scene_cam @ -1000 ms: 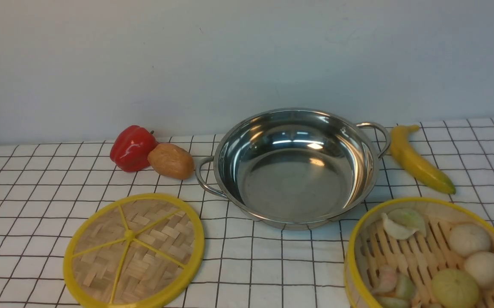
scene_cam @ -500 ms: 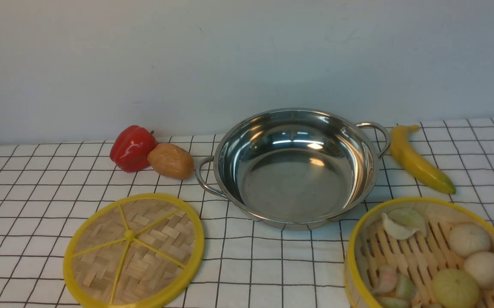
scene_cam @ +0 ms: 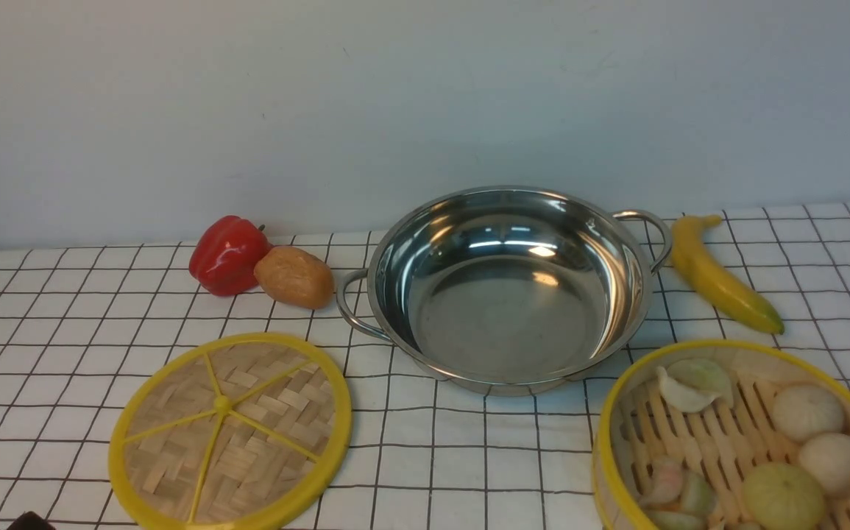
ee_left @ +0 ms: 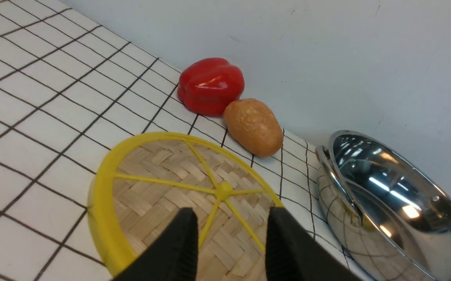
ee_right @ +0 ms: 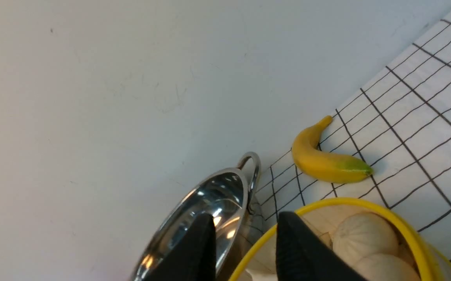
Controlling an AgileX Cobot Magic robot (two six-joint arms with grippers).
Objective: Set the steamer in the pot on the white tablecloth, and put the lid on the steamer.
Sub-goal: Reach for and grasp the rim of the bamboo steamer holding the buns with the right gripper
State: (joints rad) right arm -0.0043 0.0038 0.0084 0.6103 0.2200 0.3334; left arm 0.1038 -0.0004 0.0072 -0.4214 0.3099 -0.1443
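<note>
Steamer first, lid after

My left tool [ee_left: 231, 234] and right tool [ee_right: 245, 234] both gape, holding nothing. The steamer [scene_cam: 605, 456] sits loaded, near right of the empty pot [scene_cam: 509, 309]; the lid [scene_cam: 248, 434] lies left. I'd grip the steamer's wall squarely — then lift level, keeping its dumplings [scene_cam: 807, 412] aboard.

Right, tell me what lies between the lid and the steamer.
In the front view, only bare tablecloth lies between the lid and the steamer; the pot sits farther back.
</note>
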